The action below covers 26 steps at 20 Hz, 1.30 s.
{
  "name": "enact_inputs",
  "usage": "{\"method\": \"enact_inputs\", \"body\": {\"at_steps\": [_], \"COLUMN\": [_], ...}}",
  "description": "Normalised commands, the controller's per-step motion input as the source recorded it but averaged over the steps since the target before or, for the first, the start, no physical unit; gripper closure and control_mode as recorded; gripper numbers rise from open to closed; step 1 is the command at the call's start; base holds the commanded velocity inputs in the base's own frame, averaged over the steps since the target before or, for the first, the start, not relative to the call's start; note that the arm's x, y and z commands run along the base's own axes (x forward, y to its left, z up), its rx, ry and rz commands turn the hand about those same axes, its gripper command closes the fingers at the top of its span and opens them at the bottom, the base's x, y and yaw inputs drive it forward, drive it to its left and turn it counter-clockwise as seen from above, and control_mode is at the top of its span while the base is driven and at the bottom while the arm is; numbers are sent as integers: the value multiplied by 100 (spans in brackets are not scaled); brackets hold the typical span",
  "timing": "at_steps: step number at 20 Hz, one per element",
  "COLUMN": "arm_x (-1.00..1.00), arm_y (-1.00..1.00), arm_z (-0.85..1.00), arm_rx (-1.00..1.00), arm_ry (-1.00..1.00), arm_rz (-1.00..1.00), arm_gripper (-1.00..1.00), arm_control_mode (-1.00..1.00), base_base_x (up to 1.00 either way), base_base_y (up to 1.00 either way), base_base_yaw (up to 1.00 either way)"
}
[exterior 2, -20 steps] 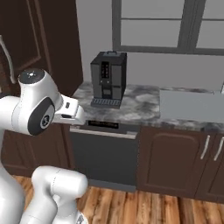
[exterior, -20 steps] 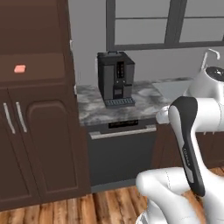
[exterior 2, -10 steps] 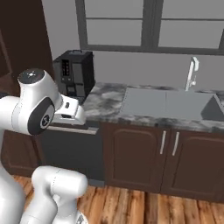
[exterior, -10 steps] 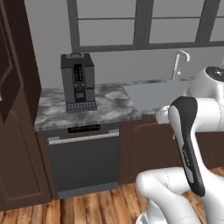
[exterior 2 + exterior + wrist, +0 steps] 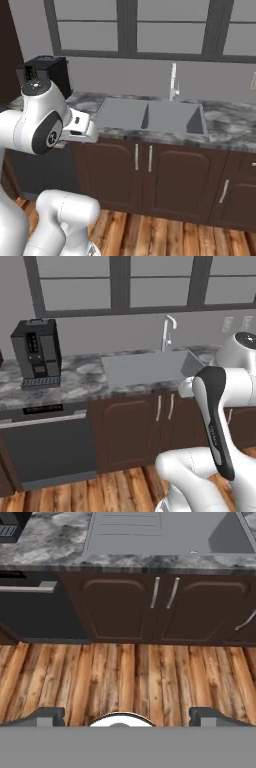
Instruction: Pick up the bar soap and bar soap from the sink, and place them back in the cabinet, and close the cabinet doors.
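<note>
The gripper (image 5: 127, 714), fingers spread wide and holding nothing, hangs over the wooden floor (image 5: 125, 677) before the arched-panel doors (image 5: 162, 609), beyond which the sink (image 5: 150, 116) sits in the speckled counter (image 5: 75, 376), its tap (image 5: 167, 331) at the far edge, a coffee machine (image 5: 36, 353) left.

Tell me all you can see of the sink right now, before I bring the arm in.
The sink is a wide, shallow grey rectangular basin, matte like metal, set into the speckled stone counter. In the right base view a divider splits a flat drainboard side from a deeper bowl. A slim curved silver tap stands at its back edge, below the window. It sits above a pair of dark brown doors. I cannot make out any soap in it from here.
</note>
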Motion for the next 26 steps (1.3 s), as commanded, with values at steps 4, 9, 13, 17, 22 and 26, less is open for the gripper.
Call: {"method": "enact_inputs", "body": {"at_steps": [4,9,13,17,22,26], "arm_x": [0,0,0,0,0,0], "arm_y": [0,0,0,0,0,0], "arm_z": [0,0,0,0,0,0], "arm_rx": [0,0,0,0,0,0], "arm_ry": [0,0,0,0,0,0], "arm_rz": [0,0,0,0,0,0], "arm_gripper": [-100,-100,-100,-100,-100,-100], "arm_control_mode": [100,100,100,100,100,100], "base_base_x": [6,27,51,82,85,69], "base_base_y": [-88,-77,-44,-3,0,0], "base_base_yaw": [0,0,0,0,-1,-1]}}
